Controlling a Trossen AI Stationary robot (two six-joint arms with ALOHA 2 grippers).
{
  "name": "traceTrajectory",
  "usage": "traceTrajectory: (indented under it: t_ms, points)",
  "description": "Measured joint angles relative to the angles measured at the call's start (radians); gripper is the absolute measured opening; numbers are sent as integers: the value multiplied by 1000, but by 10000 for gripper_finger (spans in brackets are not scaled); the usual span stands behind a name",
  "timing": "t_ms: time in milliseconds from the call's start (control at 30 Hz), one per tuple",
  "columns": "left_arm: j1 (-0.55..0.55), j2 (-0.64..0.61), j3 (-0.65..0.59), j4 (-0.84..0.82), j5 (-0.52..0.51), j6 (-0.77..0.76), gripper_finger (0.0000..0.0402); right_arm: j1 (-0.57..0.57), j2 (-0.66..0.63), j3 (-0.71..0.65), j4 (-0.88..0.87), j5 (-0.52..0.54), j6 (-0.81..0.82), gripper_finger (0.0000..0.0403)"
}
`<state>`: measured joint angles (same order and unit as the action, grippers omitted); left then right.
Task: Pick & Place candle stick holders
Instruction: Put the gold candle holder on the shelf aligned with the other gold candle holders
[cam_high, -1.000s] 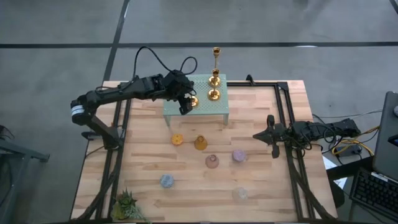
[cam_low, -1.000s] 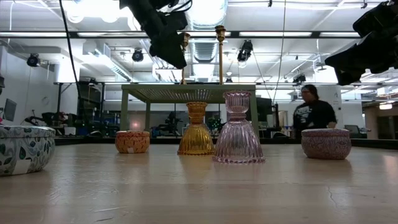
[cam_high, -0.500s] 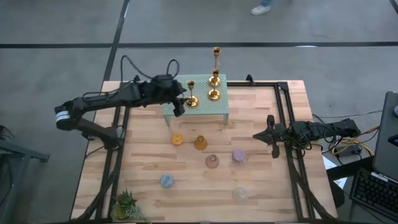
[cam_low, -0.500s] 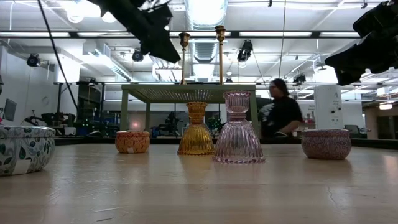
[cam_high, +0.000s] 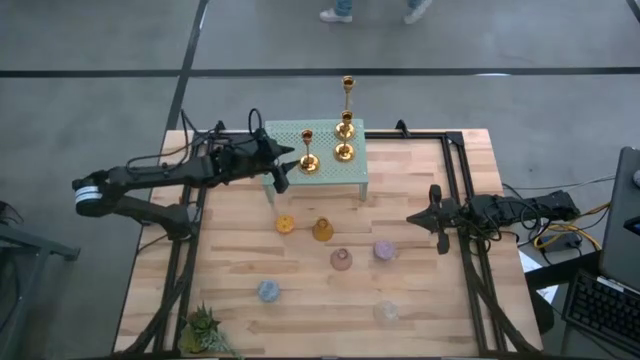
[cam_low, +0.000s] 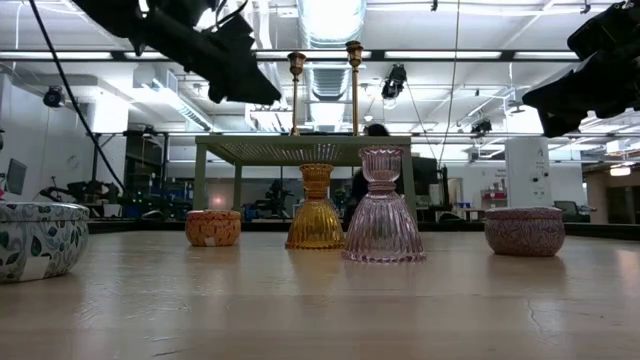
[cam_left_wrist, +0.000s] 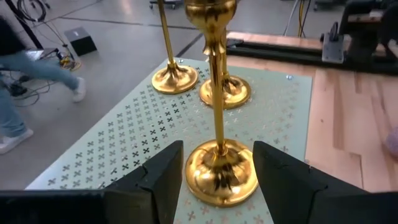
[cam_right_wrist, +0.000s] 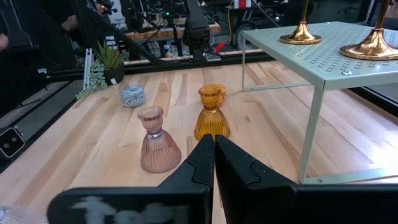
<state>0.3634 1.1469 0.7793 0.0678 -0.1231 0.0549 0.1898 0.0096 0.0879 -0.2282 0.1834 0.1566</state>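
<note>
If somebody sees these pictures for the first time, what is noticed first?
Three gold candlesticks stand on the mint-green stand at the table's far edge. The open left gripper is just short of the nearest one. Small coloured glass holders dot the table's middle.

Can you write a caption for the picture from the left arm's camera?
Open left gripper facing a gold candlestick standing on the mint-green stand.
</note>
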Motion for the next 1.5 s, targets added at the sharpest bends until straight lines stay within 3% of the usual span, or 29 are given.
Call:
traceTrajectory:
  t_ms: [1233, 1500]
  points:
    - [3, 7, -20, 99, -1, -38, 197, 0, 0, 0, 0, 0, 0, 8]
    - [3, 7, -69, 222, -1, -71, 197, 0, 0, 0, 0, 0, 0, 8]
